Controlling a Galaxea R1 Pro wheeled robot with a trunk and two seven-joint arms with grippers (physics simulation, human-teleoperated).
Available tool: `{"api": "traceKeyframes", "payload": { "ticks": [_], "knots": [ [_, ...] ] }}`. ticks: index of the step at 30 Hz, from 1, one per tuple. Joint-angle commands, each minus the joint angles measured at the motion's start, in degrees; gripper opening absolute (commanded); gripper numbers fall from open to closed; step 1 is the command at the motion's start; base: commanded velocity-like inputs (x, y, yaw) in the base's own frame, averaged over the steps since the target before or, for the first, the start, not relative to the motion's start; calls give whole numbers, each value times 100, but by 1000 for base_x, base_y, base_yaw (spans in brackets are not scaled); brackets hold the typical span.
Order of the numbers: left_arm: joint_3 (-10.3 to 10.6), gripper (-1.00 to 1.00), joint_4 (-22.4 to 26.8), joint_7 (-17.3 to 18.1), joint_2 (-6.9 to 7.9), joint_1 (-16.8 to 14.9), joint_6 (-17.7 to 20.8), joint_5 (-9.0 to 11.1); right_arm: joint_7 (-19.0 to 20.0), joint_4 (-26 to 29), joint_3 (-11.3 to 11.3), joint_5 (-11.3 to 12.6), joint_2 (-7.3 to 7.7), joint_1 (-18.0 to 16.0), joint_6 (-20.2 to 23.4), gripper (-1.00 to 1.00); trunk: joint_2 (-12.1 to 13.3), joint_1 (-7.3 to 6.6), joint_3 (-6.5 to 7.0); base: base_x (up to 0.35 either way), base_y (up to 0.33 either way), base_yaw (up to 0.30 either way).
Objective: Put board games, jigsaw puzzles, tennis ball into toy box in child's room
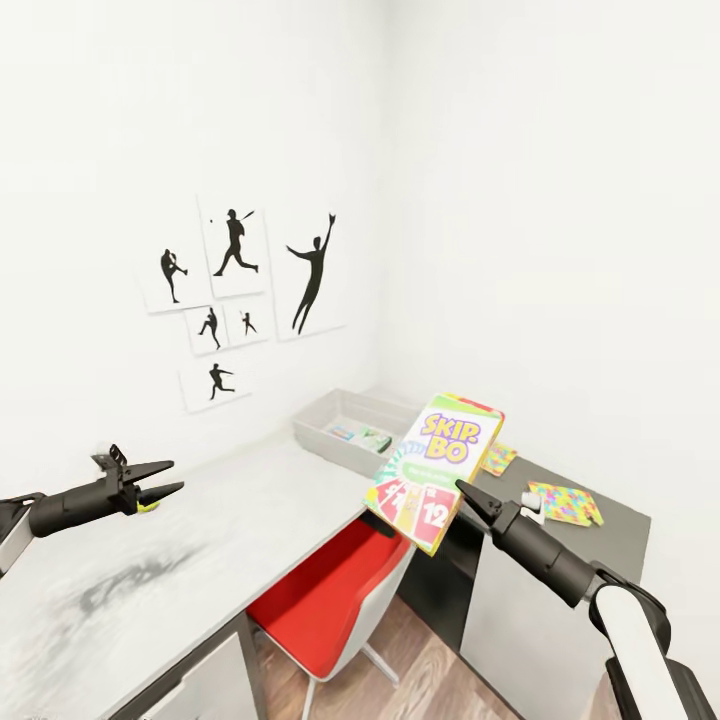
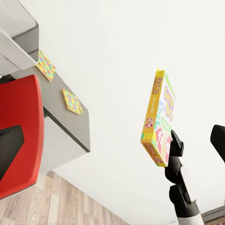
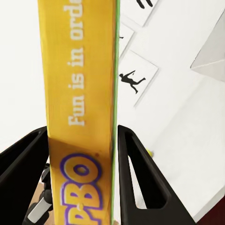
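Pinching Skip-Bo box (image 3: 82,117), right gripper (image 3: 82,178); head view shows left gripper (image 1: 158,480) spread

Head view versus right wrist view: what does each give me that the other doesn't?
Head view: the pale grey toy box on the white desk, two multicoloured jigsaw puzzles, the red chair and the left gripper. Right wrist view: yellow edge lettering between both fingers. Shared: the Skip-Bo box and wall silhouettes.

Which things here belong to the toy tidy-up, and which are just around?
Job:
- green-red-yellow Skip-Bo game box, held by right gripper
- pale grey toy box
- two multicoloured jigsaw puzzles
- small yellow-green ball at left gripper

Around:
- red chair
- black sports-silhouette pictures
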State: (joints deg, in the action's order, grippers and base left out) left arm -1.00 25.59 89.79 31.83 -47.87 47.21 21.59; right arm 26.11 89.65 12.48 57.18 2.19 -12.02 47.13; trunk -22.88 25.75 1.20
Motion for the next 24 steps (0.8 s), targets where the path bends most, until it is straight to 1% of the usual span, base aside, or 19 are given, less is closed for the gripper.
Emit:
{"api": "traceKeyframes", "payload": {
  "ticks": [1,9,19,22,24],
  "knots": [
    [-1,100,-2,21,-1,-3,61,-6,24,0,10,30,0,-2,40,-100,-4,3,-2,119,-137,275],
    [-5,100,-2,21,-1,-3,61,-6,1,0,4,30,0,-2,35,-100,-4,3,-7,35,-39,285],
    [-5,100,-2,21,-1,-3,61,-6,1,0,24,27,0,-2,25,-100,-4,3,-46,1,-47,271],
    [-5,100,-2,21,-1,-3,61,-6,2,0,21,27,0,-2,24,-100,-4,3,-57,0,-74,211],
    [-5,100,-2,21,-1,-3,61,-6,4,0,19,27,0,-2,24,-100,-4,3,-61,0,-173,90]
  ]
}}
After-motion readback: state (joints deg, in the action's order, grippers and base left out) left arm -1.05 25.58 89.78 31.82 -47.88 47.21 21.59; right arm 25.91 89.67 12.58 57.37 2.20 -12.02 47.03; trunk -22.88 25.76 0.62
